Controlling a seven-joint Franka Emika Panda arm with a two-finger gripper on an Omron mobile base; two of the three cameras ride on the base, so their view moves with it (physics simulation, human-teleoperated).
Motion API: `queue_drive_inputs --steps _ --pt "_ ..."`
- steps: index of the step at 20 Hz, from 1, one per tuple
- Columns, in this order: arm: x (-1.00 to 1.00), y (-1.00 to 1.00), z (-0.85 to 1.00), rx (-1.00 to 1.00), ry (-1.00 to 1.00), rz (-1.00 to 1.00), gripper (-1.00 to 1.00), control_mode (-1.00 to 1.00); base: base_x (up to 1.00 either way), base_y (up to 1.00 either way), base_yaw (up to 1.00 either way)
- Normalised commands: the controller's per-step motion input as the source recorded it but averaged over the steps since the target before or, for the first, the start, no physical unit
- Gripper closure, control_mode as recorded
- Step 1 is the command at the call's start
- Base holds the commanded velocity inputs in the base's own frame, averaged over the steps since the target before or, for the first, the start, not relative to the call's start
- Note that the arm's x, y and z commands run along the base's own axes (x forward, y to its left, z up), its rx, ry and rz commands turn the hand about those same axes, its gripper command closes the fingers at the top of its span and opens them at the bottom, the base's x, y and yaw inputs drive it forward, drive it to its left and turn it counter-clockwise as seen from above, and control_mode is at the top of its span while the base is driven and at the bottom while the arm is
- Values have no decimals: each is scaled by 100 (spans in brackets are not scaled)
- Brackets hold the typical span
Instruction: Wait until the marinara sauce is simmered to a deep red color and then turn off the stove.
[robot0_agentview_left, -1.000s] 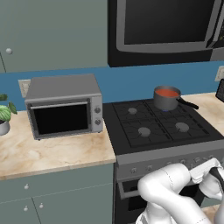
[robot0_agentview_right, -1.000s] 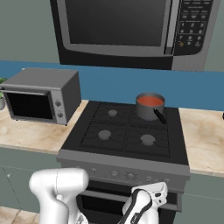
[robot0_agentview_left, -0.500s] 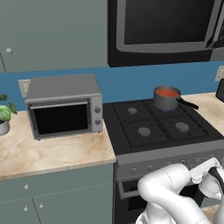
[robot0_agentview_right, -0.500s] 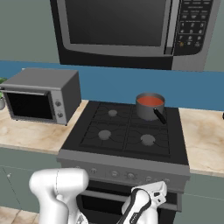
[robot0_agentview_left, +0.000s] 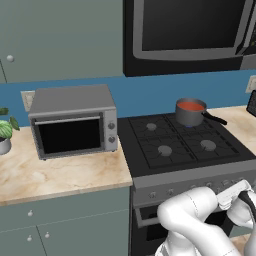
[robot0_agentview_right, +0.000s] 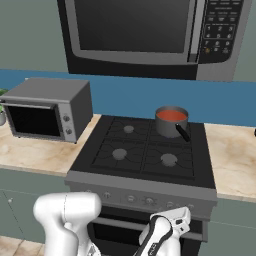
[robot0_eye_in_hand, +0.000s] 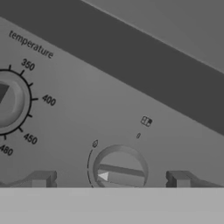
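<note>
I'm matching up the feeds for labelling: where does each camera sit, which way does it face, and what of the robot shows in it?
Left base view: behind the arm's left, facing the stove; white arm lower right.
Right base view: behind its right, same stove; arm lower left.
Hand view: close on the front panel, a burner knob between the open gripper tips.
Both base views share the saucepan of marinara sauce.

wall: blue band (robot0_agentview_left: 150, 97) behind the counter, running left to right
upper cabinets: grey-green doors (robot0_agentview_left: 60, 40) at far left, small round knob
microwave: black (robot0_agentview_right: 145, 35), hung high, keypad on its right side
counter: beige marble (robot0_agentview_left: 55, 172) at left, another stretch (robot0_agentview_right: 232, 155) at right
toaster oven: silver (robot0_agentview_left: 74, 127), on the left counter
plant: green (robot0_agentview_left: 4, 131), far left edge
lower cabinets: grey-green (robot0_agentview_left: 65, 225), knobbed
</note>
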Motion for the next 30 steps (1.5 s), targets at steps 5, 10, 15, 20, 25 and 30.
queue_drive_inputs --steps 5,10,15,20,25,30 --pt "0 0 1 0 0 0 -100 -100 0 0 0" --pt "0 0 1 -1 -3 0 -100 -100 0 0 0" --pt "0 0 7 -1 -4 0 -100 -100 0 0 0" --pt "0 -2 7 0 0 0 -100 -100 0 0 0" --pt "1 -4 0 0 0 0 -100 -100 0 0 0" --pt "2 -4 -4 0 0 0 -100 -100 0 0 0"
